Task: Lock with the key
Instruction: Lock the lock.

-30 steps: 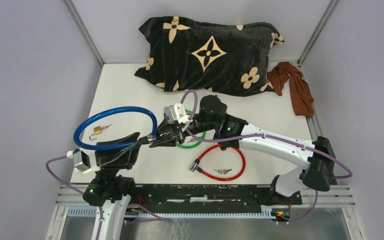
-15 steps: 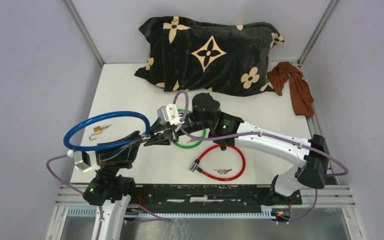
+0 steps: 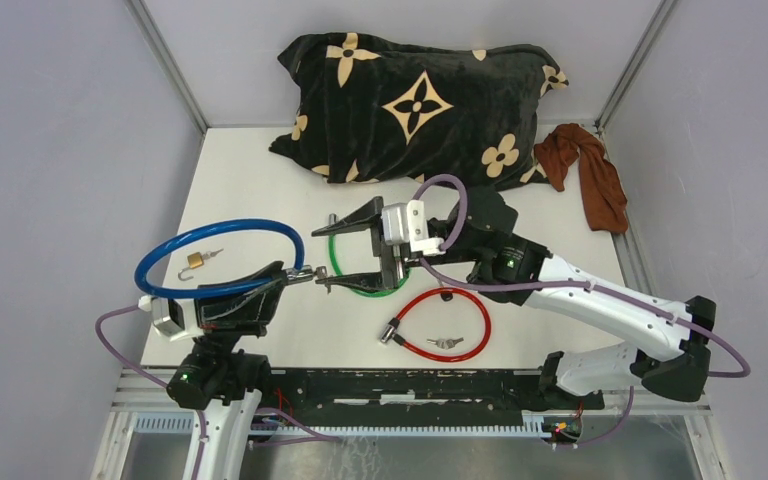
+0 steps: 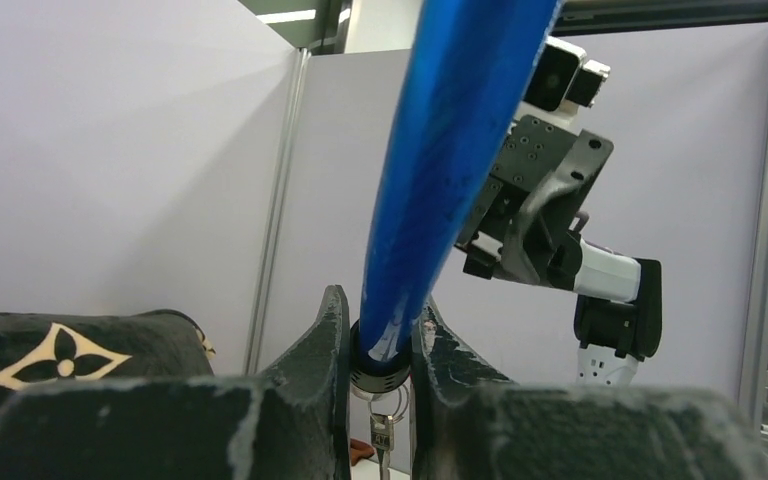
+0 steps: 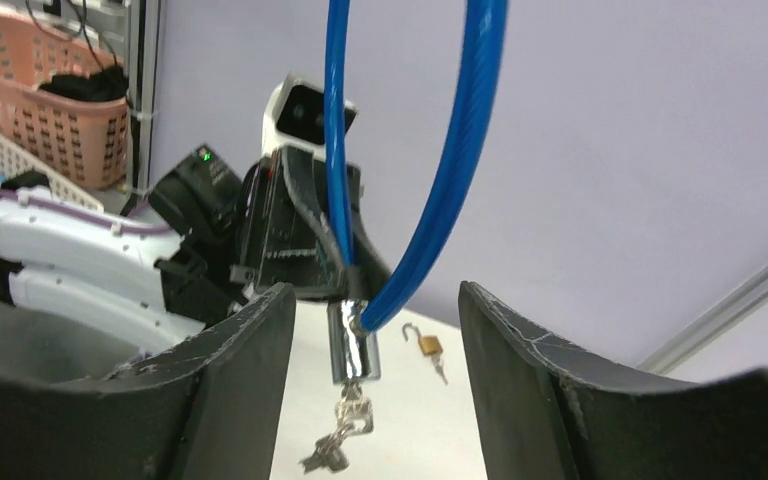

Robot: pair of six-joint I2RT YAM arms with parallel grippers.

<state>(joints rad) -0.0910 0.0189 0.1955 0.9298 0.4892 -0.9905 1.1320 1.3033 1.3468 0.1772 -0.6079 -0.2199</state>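
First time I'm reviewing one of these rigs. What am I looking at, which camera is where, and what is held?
Two robot arms are bolted at the near edge of a white table, each ending in a two-finger gripper. The wide picture looks down from above; the other two come from wrist cameras. The left gripper is shut on a blue plastic-coated cable lock, raised off the surface. The right gripper stands open facing its silver barrel, where keys dangle. On the table: a green cable loop, a red cable lock, a small brass padlock, a black flower-patterned pillow and a rust-brown cloth.
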